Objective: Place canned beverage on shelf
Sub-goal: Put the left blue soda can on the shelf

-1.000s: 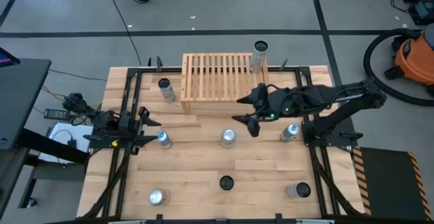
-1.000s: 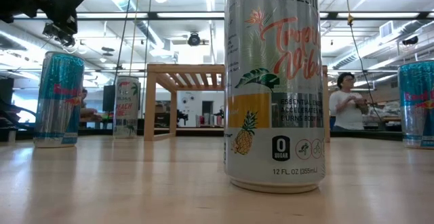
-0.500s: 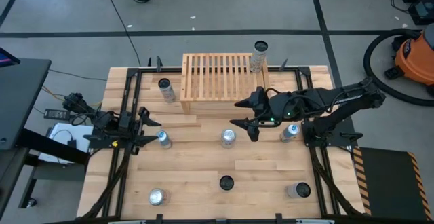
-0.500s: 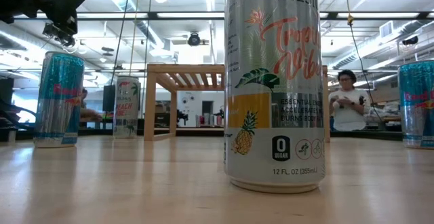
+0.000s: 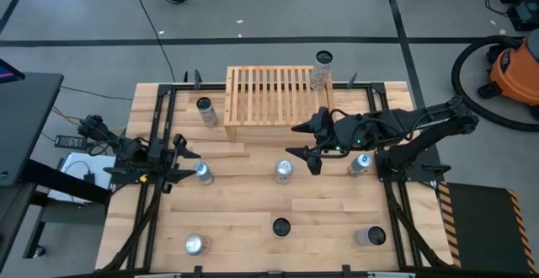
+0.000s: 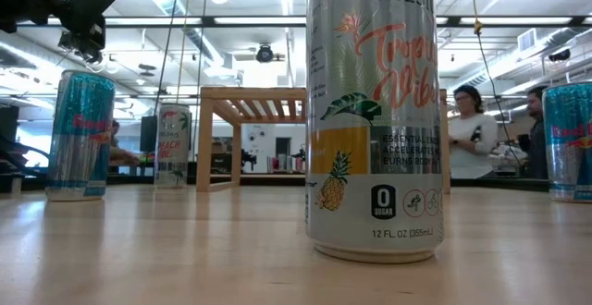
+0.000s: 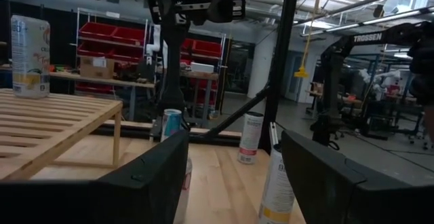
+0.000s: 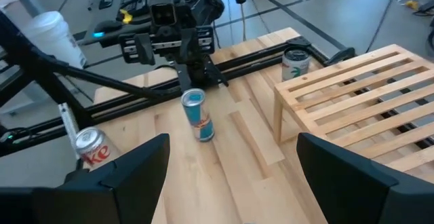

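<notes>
Open right tool (image 5: pixel 305 141) hovers just beside shelf (image 5: pixel 271 101), above middle can (image 5: pixel 284 171)

The shelf (image 5: pixel 269 95) stands at the far middle of the table (image 5: pixel 244 206), with one can (image 5: pixel 321 69) on its far right corner and another can (image 5: pixel 205 111) on the table just left of it. Nearer, three cans stand in a row: a left can (image 5: pixel 203 172) just before the left gripper (image 5: pixel 183 162), a middle can (image 5: pixel 284 171), and a right can (image 5: pixel 360 163) under the right arm, whose gripper (image 5: pixel 305 147) hangs between the shelf's front right corner and the middle can. Along the near edge stand three more cans, left (image 5: pixel 195 244), centre (image 5: pixel 281 227) and right (image 5: pixel 373 237)
</notes>
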`<state>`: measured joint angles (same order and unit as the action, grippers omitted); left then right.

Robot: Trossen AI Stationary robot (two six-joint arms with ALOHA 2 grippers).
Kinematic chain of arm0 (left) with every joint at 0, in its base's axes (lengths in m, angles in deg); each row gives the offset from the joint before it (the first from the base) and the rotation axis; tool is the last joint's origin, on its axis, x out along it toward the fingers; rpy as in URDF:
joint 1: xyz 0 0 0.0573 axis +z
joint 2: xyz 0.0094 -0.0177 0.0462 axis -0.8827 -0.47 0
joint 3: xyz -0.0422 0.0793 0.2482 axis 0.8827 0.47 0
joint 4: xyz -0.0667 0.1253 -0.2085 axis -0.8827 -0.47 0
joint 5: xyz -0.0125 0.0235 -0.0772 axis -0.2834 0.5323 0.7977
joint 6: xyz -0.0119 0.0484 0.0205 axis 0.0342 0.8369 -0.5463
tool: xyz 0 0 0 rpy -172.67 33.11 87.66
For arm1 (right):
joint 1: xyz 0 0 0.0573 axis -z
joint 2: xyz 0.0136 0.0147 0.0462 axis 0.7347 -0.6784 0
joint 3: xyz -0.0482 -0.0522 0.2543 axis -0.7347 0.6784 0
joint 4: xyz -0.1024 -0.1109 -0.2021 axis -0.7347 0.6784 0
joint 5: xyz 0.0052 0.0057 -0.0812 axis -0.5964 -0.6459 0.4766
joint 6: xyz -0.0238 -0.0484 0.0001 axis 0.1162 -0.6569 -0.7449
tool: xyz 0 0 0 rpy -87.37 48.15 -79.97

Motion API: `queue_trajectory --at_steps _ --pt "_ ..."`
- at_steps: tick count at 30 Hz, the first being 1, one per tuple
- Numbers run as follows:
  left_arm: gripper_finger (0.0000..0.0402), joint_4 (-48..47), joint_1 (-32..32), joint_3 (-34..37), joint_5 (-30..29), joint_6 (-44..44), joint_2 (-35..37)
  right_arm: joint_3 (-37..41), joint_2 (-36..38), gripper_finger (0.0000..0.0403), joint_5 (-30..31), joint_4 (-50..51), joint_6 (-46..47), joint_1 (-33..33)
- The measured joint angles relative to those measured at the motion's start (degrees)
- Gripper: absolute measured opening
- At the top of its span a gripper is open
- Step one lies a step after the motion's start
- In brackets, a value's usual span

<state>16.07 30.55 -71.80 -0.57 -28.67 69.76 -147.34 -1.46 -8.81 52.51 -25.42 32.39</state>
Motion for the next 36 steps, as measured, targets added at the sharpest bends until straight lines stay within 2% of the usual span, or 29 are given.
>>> queue_trajectory --at_steps 10,17,23,27,36 --pt "0.0243 0.2 0.0 0.0 0.0 -0.6 0.0 0.0 0.0 0.0332 -1.9 0.0 -3.0 0.0" --pt "0.0243 1.4 0.1 0.0 -2.7 -1.1 0.0 0.0 0.0 0.0332 -1.9 0.0 -5.2 0.0" --pt "0.0247 1.3 0.1 0.0 -0.5 -1.8 0.0 0.0 0.0 0.0332 -2.4 0.0 -6.5 0.0" --pt "0.0273 0.8 0.1 0.0 -0.1 -1.8 0.0 0.0 0.0 0.0332 -2.3 0.0 -6.5 0.0" --pt "0.0370 -0.5 0.1 0.0 0.0 -1.4 0.0 0.0 0.0 0.0332 -2.3 0.0 -6.5 0.0"
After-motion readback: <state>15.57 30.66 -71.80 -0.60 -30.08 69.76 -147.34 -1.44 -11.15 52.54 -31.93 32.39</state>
